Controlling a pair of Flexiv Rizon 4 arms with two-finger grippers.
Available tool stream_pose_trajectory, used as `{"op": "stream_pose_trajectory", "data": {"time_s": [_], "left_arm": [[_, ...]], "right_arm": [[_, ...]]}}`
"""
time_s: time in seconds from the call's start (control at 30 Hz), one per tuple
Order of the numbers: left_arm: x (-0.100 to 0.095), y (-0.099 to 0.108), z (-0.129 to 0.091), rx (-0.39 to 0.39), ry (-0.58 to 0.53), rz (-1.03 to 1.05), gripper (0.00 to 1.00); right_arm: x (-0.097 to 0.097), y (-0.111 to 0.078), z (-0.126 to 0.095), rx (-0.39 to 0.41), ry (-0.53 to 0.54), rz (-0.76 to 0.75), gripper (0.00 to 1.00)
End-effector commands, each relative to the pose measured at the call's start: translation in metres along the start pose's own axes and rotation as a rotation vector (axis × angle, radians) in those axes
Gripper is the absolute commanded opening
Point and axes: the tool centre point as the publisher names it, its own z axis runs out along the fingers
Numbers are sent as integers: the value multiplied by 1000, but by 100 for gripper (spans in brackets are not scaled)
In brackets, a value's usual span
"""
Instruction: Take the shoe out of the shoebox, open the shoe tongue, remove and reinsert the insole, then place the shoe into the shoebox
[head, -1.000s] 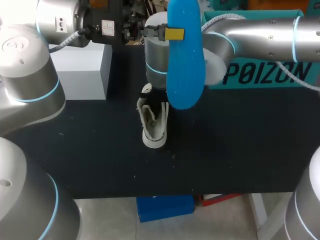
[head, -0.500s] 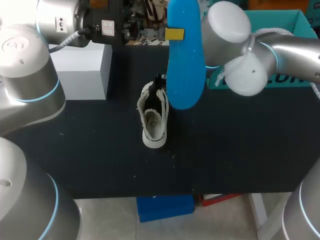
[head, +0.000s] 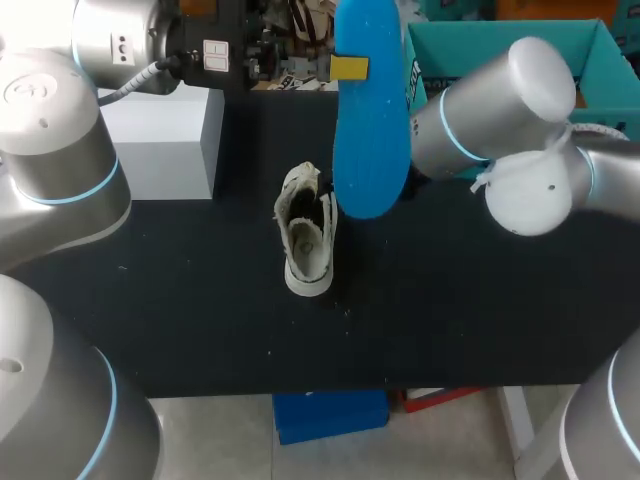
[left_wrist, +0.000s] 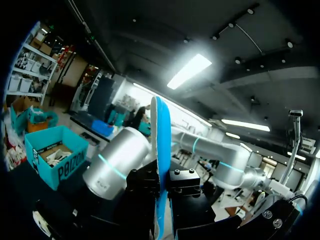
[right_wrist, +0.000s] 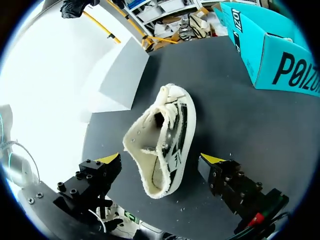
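Black table carries the shoe at centre, right tool open over it, left tool clamped on the insole at the shoe's 1 o'clock; judged risk: insole twists in that grip and misses the opening.

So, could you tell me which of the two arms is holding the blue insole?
The left arm, its jaws shut on the insole; the right arm has its jaws open and empty over the shoe.
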Motion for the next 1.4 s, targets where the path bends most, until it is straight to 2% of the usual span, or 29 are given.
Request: {"op": "stream_pose_trajectory", "data": {"time_s": [0.03,0.2,0.6,0.87,1.07,1.4], "left_arm": [[0,1,1,2,-3,1,0],[0,1,1,2,-3,1,0],[0,1,1,2,-3,1,0],[0,1,1,2,-3,1,0],[0,1,1,2,-3,1,0],[0,1,1,2,-3,1,0]], "right_arm": [[-4,4,-4,44,194,27,100],[-2,9,-6,45,249,37,100],[2,12,-16,-35,434,88,100],[4,12,-18,-5,490,96,100],[5,12,-21,1,594,129,100],[-2,14,-29,-18,604,173,100]]}}
